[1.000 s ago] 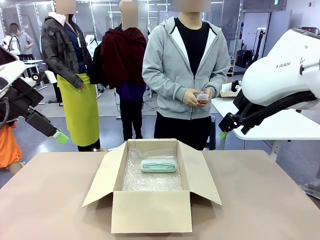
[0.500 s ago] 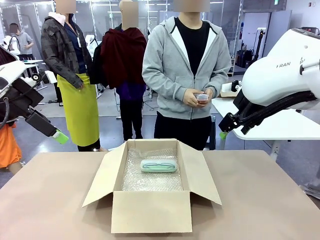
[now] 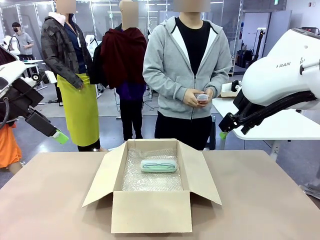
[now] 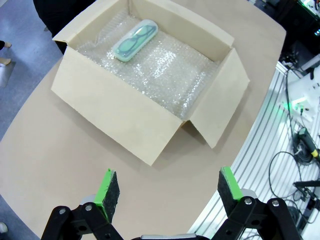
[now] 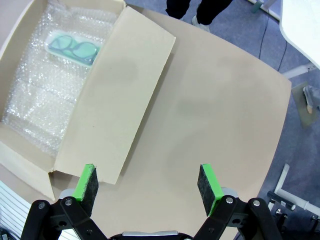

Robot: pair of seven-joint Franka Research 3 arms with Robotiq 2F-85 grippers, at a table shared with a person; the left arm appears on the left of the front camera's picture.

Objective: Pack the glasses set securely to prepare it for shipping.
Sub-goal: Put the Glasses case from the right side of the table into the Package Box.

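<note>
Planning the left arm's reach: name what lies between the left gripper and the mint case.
In the left wrist view: bare table, then the box near wall, then bubble wrap up to the mint case. The left gripper is open.

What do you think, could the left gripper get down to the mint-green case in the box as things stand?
Probably yes. The mint-green case lies uncovered on the bubble wrap, the box flaps are open, and the left gripper is open and empty above the table, with nothing between them.
</note>
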